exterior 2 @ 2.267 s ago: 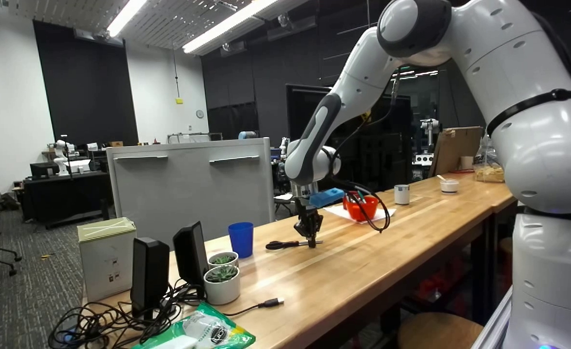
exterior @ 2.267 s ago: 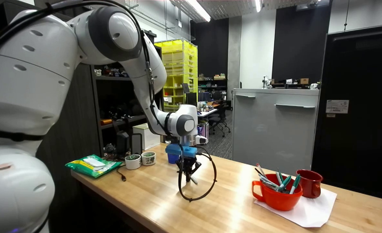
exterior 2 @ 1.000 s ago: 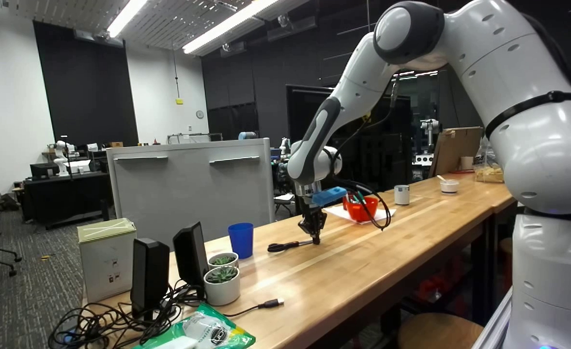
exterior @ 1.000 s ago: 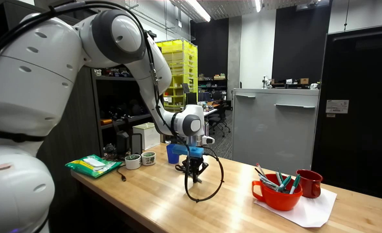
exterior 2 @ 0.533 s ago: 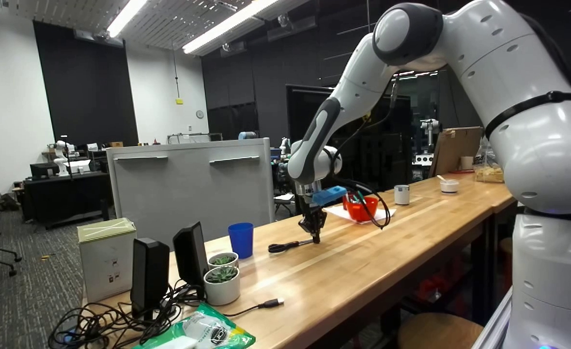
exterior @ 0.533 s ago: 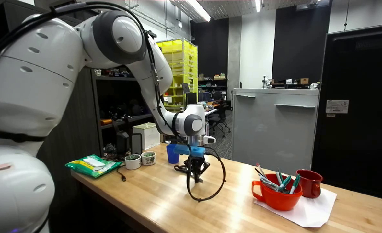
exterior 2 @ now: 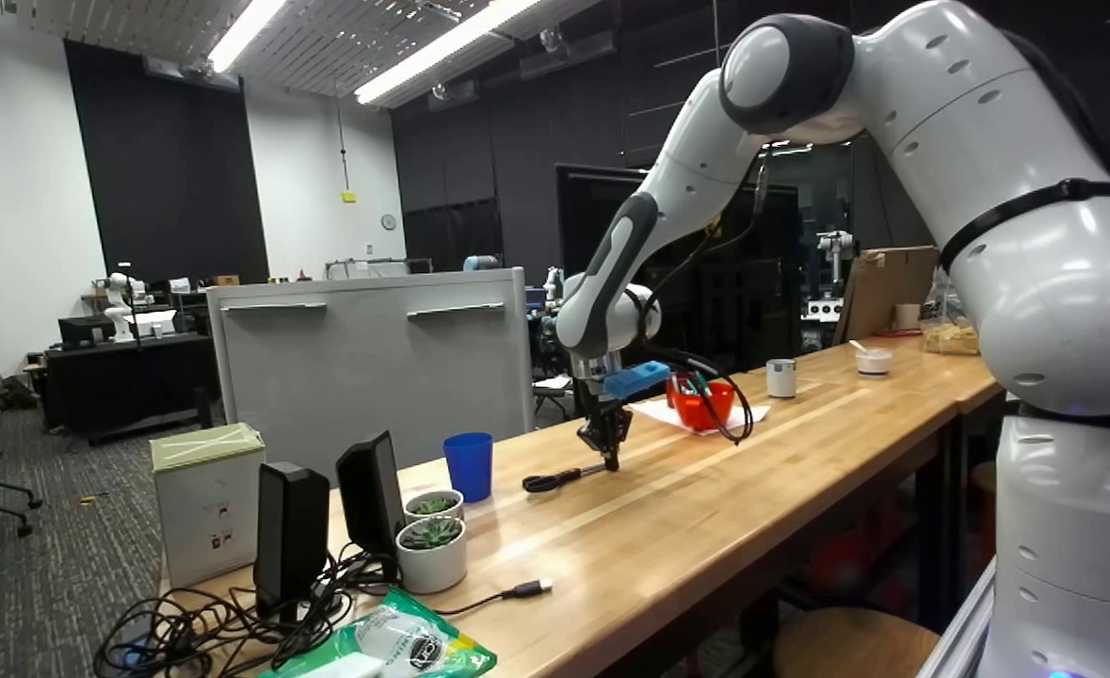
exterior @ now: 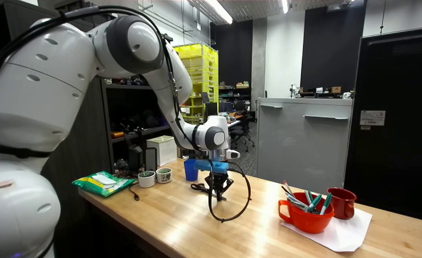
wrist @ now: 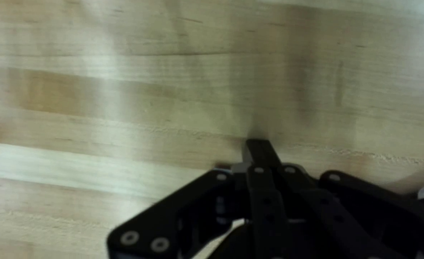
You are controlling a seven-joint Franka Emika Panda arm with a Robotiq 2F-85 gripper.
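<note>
My gripper (exterior: 219, 197) points down at the wooden table, its fingertips close to the surface. In the wrist view the gripper (wrist: 258, 144) has its dark fingers together, with no gap at the tips. A pair of scissors with dark handles (exterior 2: 545, 483) lies on the table. Its blade end reaches the fingertips of the gripper (exterior 2: 612, 464) and is partly hidden there. In an exterior view the scissors' handles (exterior: 198, 186) lie behind the gripper and a bit of metal tip shows beside the finger. I see nothing clearly held between the fingers.
A blue cup (exterior 2: 468, 466) and two potted plants (exterior 2: 431, 556) stand beyond the scissors' handles. A red cup (exterior: 311, 223) with pens and a dark red mug (exterior: 342, 203) stand on white paper (exterior: 354, 229). A green packet (exterior: 103, 183) and black speakers (exterior 2: 293, 537) are at one end.
My gripper has shifted a little along the table toward the red cup, staying low. The scissors have shifted and turned slightly with it; their handles now show more clearly beside the gripper.
</note>
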